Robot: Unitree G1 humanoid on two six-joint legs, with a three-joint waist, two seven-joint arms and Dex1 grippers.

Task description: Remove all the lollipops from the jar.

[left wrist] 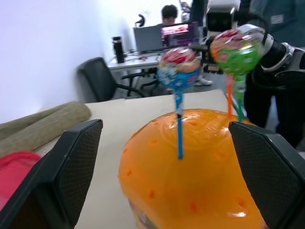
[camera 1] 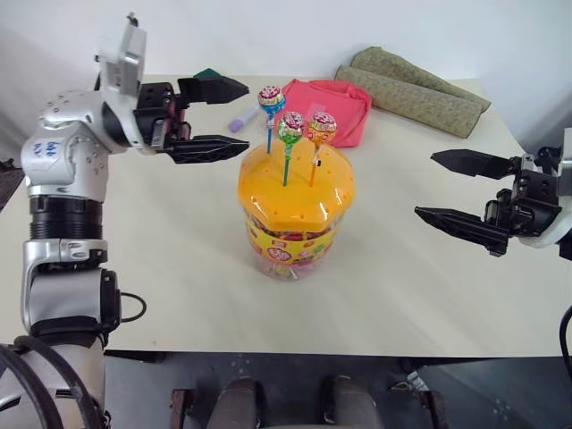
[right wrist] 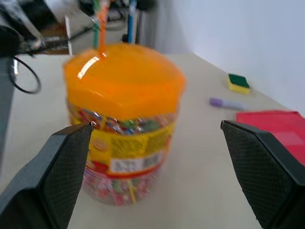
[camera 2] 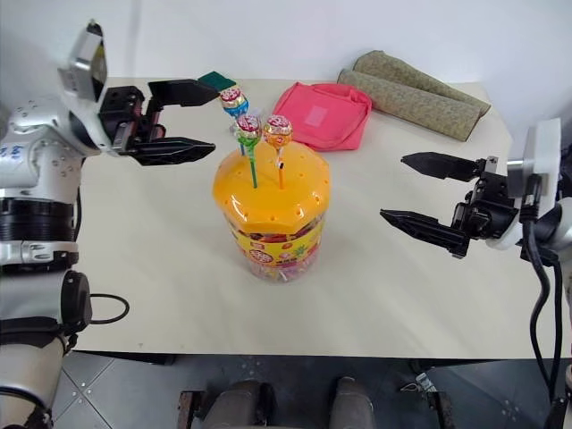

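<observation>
Three lollipops standing in the jar lid, both grippers hovering wide open.

The jar (camera 1: 295, 214) is sitting at the centre of the frame on the table (camera 1: 179, 277), with the lollipops (camera 1: 292, 125) standing upright in holes of its orange lid. The left gripper (camera 1: 214, 118), at upper left, is hanging beside the blue-stick lollipop (camera 1: 271, 98), jaws spread and holding nothing. The right gripper (camera 1: 458, 189), at right, is waiting well apart from the jar, also spread and empty. Each lollipop is probably light, with a crinkly, slippery wrapper; the thin stiff stick just under the head looks like the safest pinch, pulling straight up.
</observation>
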